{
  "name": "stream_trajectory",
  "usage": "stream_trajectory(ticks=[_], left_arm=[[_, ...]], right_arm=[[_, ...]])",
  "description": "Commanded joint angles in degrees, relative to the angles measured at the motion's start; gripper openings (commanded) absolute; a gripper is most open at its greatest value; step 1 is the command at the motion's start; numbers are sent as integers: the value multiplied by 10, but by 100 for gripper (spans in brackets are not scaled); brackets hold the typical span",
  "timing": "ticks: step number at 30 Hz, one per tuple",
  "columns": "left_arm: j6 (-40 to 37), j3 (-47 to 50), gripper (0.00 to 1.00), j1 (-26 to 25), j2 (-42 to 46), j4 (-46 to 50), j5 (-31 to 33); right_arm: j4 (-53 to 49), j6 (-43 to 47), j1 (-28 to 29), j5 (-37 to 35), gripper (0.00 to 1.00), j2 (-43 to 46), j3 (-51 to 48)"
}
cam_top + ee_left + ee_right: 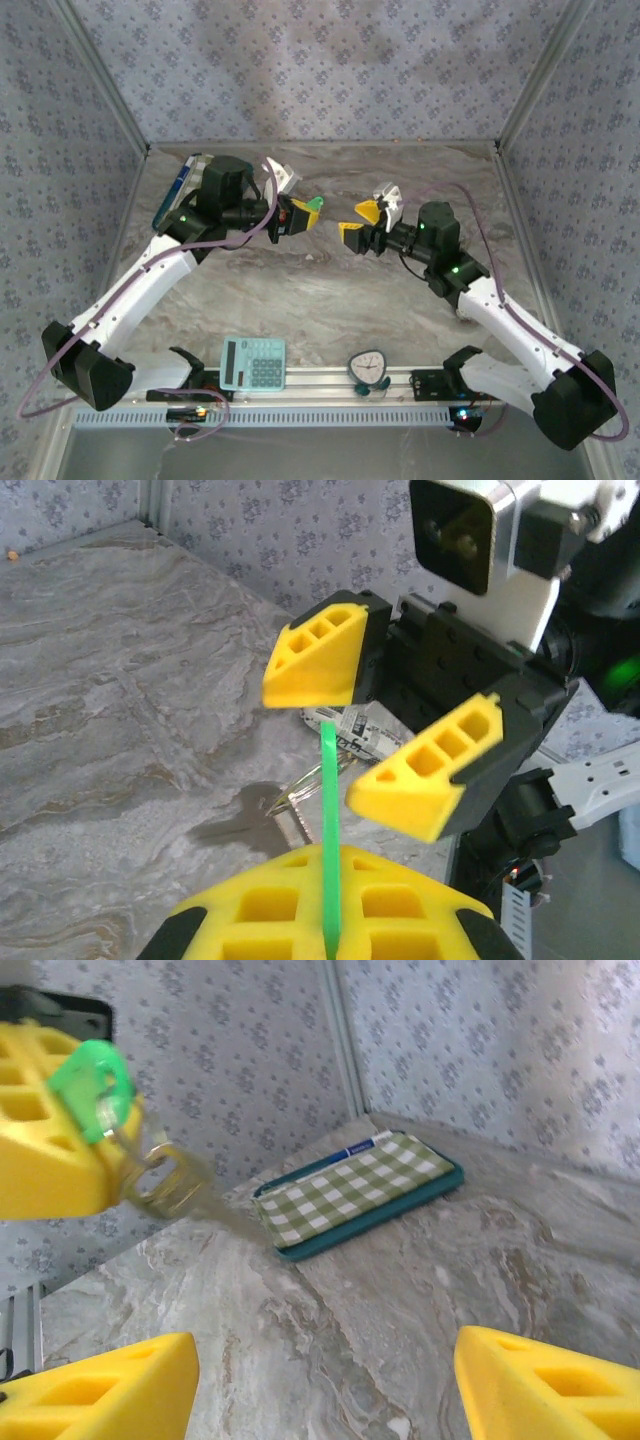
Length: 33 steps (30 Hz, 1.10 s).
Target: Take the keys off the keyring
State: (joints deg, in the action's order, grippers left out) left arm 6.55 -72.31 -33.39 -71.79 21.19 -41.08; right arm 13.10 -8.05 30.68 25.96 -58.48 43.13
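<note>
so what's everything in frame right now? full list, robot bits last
bright-green flat key tag: 1, green, pinched in the left gripper's fingertips, above the table
metal keyring with keys: 1, silvery-brass, hanging from the green tag
green-and-white checked pouch with teal edge: 1, lying flat at the far left of the table
teal calculator: 1, teal with pale display, near edge, left of centre
round white dial on a teal base: 1, near edge, right of the calculator; too small to identify
grey marbled table: 1
left gripper: 1, yellow fingers, shut on the tag
right gripper: 1, yellow fingers, open, facing the left one
</note>
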Motion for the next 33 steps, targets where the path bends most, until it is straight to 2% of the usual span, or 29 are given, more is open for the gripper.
stream_trajectory(ticks=[1,4,8,11,16,20,25,33], left_arm=[[22,-22,0,2,0,-12,-29],[24,-25,0,2,1,-8,-35],[22,-27,0,2,3,-2,-37],[22,-27,0,1,2,0,-38],[25,-27,0,1,0,-1,-37],[29,-29,0,2,-3,-5,-37],[32,-31,1,1,-7,-6,-40],[35,-33,1,1,-9,-6,-41]], right_arm=[[103,35,15,12,69,10,-31],[155,93,57,-18,71,16,-62],[174,182,108,-91,71,10,-75],[189,212,133,-138,69,-3,-75],[235,216,153,-209,64,-19,-75],[231,215,158,-248,60,-26,-60],[200,208,166,-269,52,-34,-36],[214,225,195,-319,43,-35,-36]])
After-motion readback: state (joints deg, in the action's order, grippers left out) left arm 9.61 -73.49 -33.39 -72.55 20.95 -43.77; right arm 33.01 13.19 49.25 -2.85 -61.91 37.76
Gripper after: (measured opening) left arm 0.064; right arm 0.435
